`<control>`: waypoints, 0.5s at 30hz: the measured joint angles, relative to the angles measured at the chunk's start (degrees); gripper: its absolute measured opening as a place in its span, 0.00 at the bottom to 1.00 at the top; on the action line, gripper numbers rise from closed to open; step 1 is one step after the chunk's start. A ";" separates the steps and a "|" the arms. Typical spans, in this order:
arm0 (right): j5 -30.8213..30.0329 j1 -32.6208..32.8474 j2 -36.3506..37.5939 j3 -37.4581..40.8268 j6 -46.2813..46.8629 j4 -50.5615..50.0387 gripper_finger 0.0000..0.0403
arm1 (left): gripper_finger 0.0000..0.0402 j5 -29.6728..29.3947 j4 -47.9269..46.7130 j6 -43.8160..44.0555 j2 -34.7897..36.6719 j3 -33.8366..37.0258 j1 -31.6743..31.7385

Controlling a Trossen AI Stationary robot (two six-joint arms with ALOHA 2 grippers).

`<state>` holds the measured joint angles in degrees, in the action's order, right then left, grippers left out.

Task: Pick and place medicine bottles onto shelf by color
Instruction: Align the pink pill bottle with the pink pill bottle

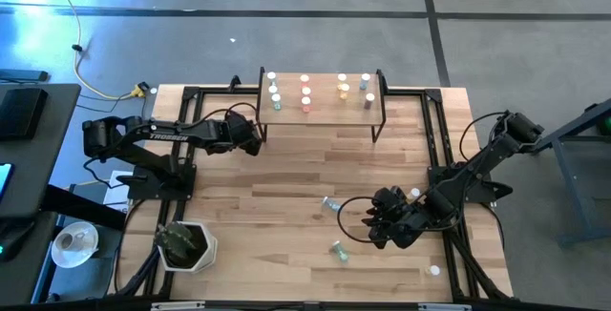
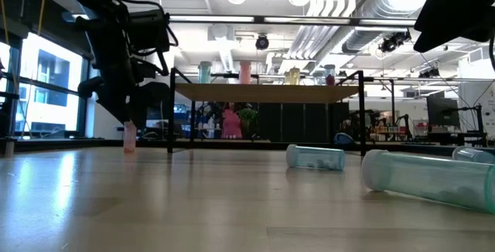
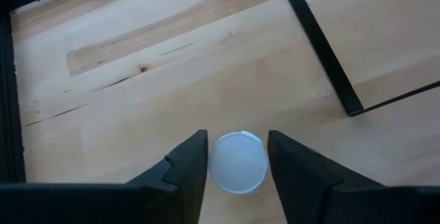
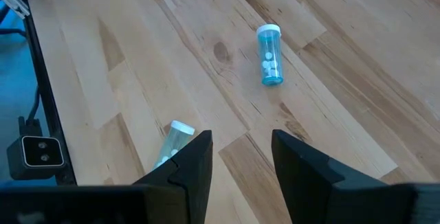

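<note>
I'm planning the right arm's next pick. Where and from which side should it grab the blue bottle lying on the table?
Grip the blue bottle across its body's middle, coming straight down from above. It lies on its side with bare table around it, so the right gripper can likely straddle its round sides, fingers crosswise to its length.

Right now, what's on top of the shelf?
The shelf holds four columns of upright white-capped bottles: green, pink, yellow, blue-grey. In the low view, the board hides their bases.

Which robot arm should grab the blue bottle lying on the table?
The right one, probably. Its open claw hangs well above the table near the lying blue bottle, while the left claw is far off, around an upright bottle.
</note>
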<state>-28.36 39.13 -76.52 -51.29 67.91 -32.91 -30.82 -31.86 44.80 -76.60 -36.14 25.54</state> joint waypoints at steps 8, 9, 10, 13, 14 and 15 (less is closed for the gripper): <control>0.02 0.00 -0.01 0.00 0.01 0.00 0.35 | 0.28 0.58 0.00 -1.87 0.00 0.00 0.00; 0.00 0.00 0.01 0.00 0.00 0.00 0.35 | 0.28 0.73 0.02 -1.93 0.00 0.00 0.00; 0.02 0.00 0.01 0.00 0.01 0.00 0.35 | 0.29 0.85 0.02 -1.95 0.02 0.00 0.00; 0.00 0.00 -0.01 0.00 0.01 -0.02 0.35 | 0.29 1.12 0.04 -2.06 0.02 0.00 0.00; 0.00 0.00 0.01 0.00 0.01 -0.02 0.35 | 0.29 1.34 0.06 -2.72 0.05 0.00 0.00; 0.00 0.00 0.01 0.00 0.01 -0.02 0.35 | 0.30 1.77 0.07 -3.64 0.21 0.00 0.00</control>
<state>-28.36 39.13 -76.51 -51.29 67.92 -32.93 -29.05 -31.79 41.15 -76.39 -36.14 25.54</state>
